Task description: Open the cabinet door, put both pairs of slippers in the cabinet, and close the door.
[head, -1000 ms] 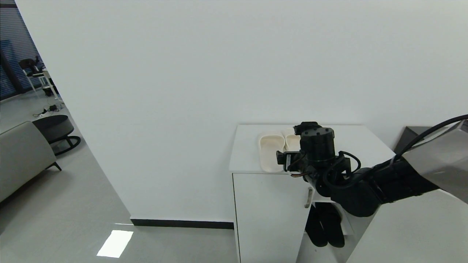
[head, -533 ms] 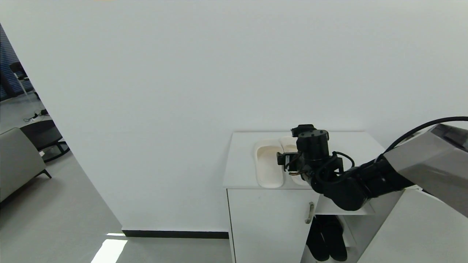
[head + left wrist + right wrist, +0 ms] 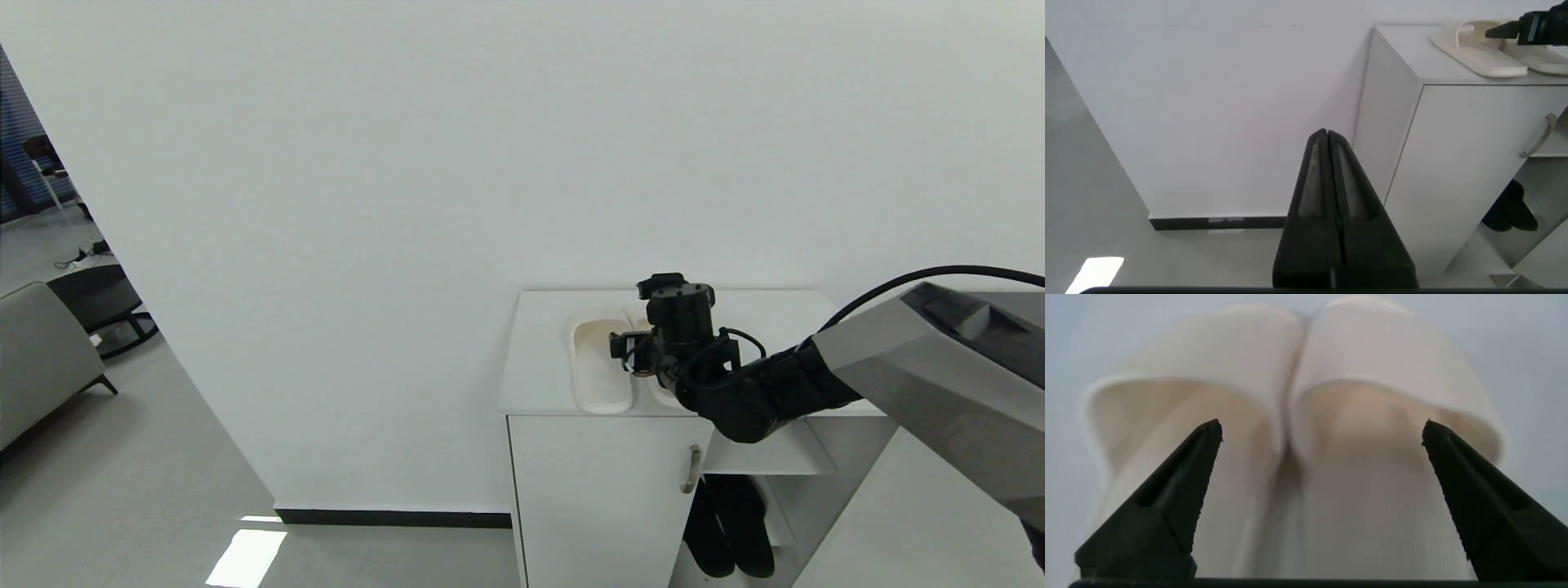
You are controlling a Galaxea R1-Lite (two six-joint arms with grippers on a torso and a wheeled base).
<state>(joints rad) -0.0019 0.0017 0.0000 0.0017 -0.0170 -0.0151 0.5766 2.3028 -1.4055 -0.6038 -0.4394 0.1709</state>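
Observation:
A pair of cream slippers [image 3: 600,367] lies side by side on top of the white cabinet [image 3: 596,490]. My right gripper [image 3: 653,331] hangs just over them; in the right wrist view it is open [image 3: 1321,433], its fingertips [image 3: 1208,433] spread wide over both cream slippers [image 3: 1372,400]. The cabinet's right half stands open, and a pair of black slippers [image 3: 727,523] sits on its lower level. The left door is shut, its handle [image 3: 693,468] showing. My left gripper [image 3: 1327,137] is shut on nothing, low and off to the cabinet's [image 3: 1454,163] left side.
A white wall runs behind the cabinet. The swung-open door panel [image 3: 898,523] stands at the lower right. A shelf [image 3: 767,459] divides the open compartment. A grey sofa [image 3: 41,359] and a dark round table [image 3: 102,298] stand far left across open floor.
The head camera has shifted. My right arm has shifted and come a little lower, keeping the open gripper over the cream slippers.

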